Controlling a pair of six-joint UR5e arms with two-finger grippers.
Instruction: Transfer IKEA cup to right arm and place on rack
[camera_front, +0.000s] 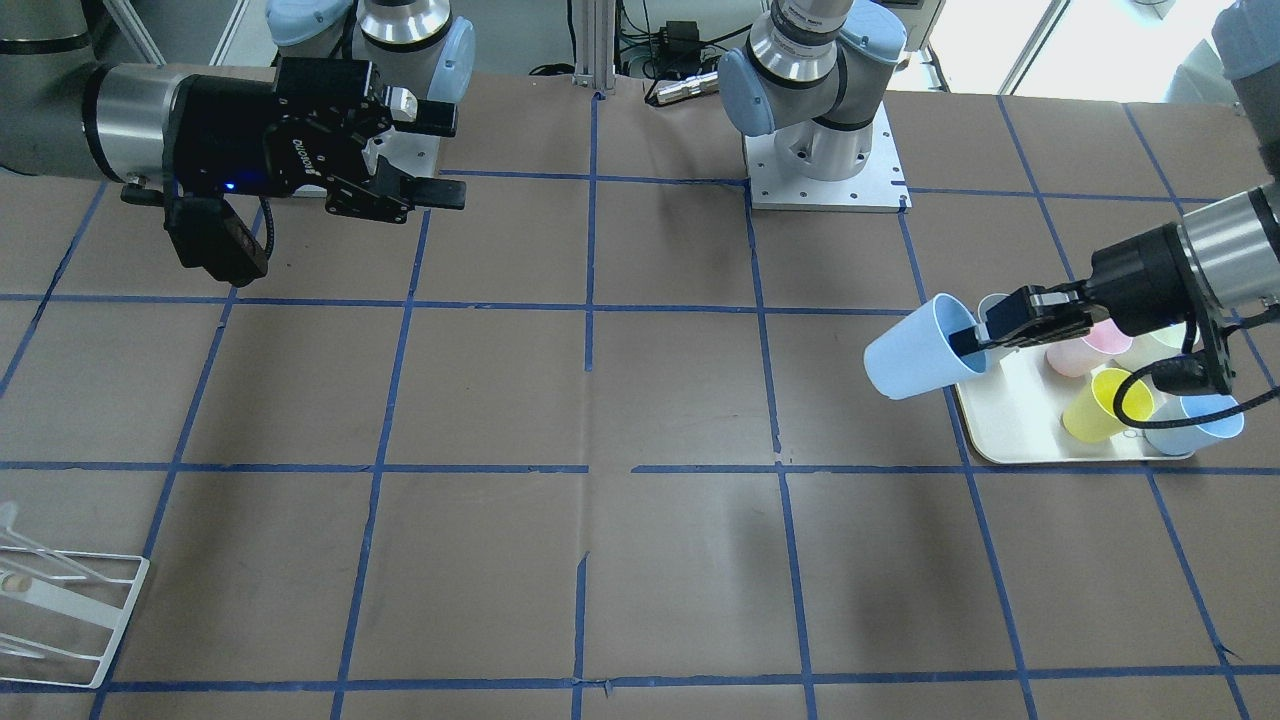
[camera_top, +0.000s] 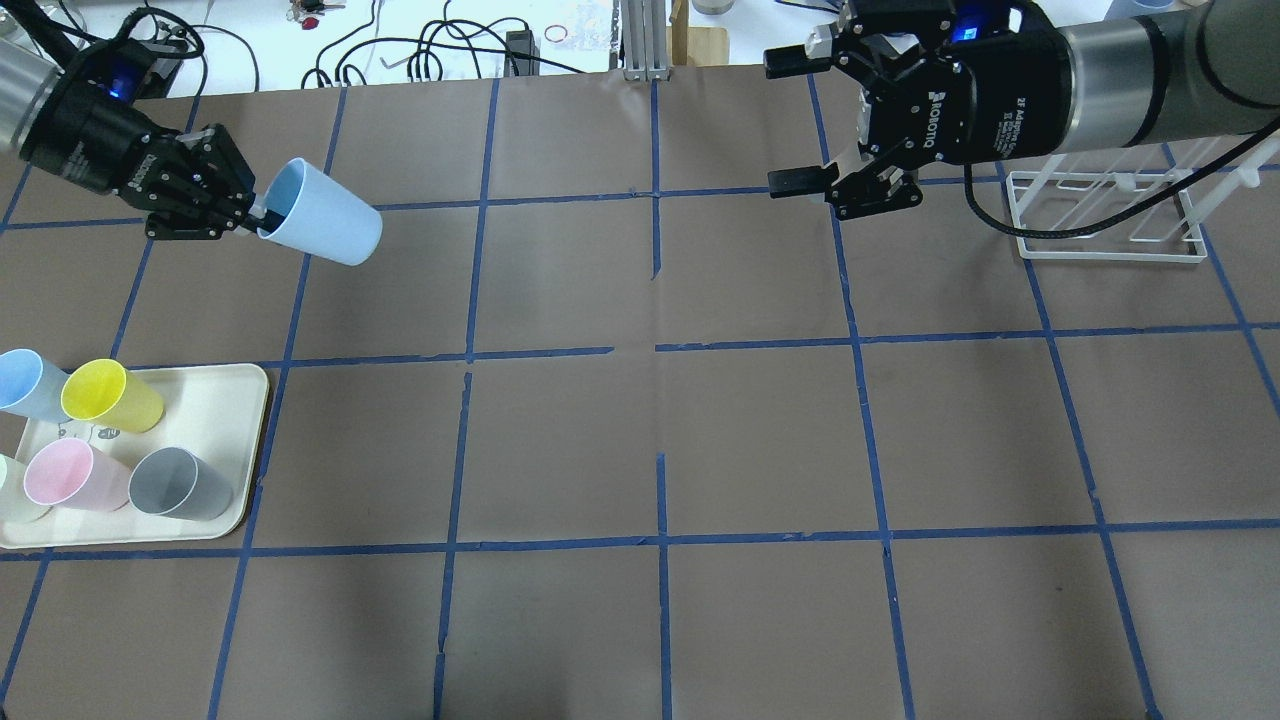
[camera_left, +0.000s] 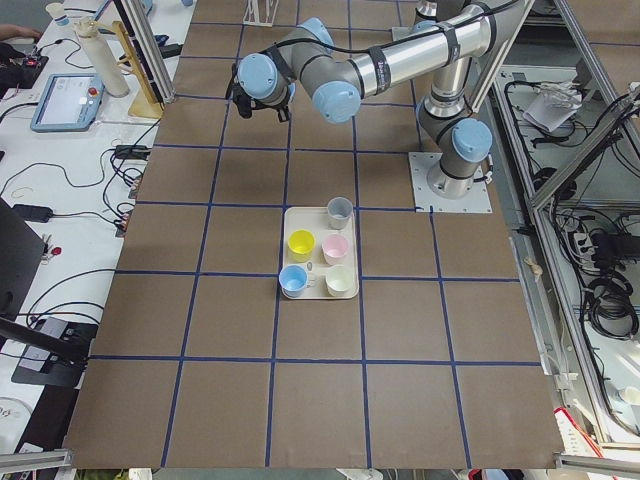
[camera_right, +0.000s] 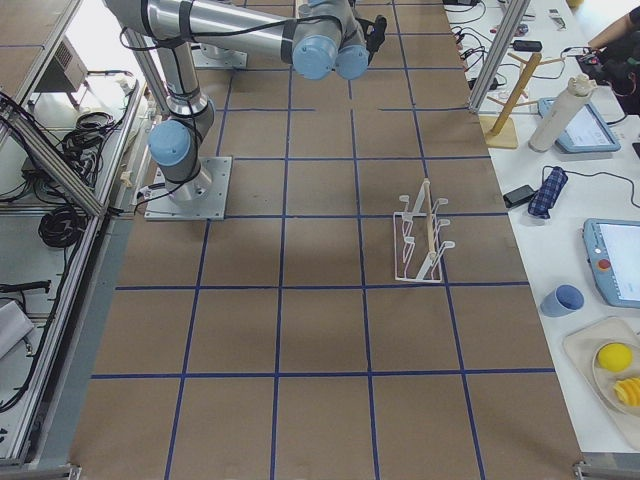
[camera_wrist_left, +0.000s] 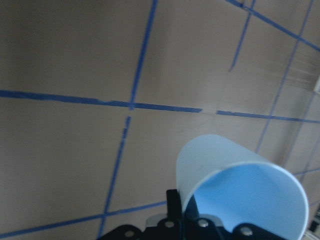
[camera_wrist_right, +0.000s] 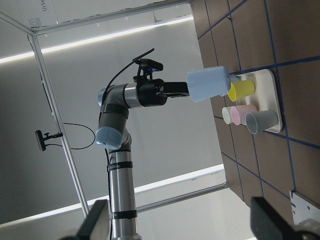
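Observation:
My left gripper (camera_top: 255, 215) is shut on the rim of the pale blue IKEA cup (camera_top: 322, 227), one finger inside it. It holds the cup on its side in the air, base pointing toward the table's middle. The cup also shows in the front view (camera_front: 915, 352), the left wrist view (camera_wrist_left: 235, 175) and the right wrist view (camera_wrist_right: 207, 85). My right gripper (camera_top: 773, 122) is open and empty, held high on the far right side, jaws facing the cup; it also shows in the front view (camera_front: 458, 157). The white wire rack (camera_top: 1105, 215) stands empty behind the right arm.
A cream tray (camera_top: 255, 400) at the near left holds a second blue cup (camera_top: 25, 385), a yellow cup (camera_top: 110, 397), a pink cup (camera_top: 75, 475) and a grey cup (camera_top: 180, 485). Brown table with blue tape grid lies between the grippers.

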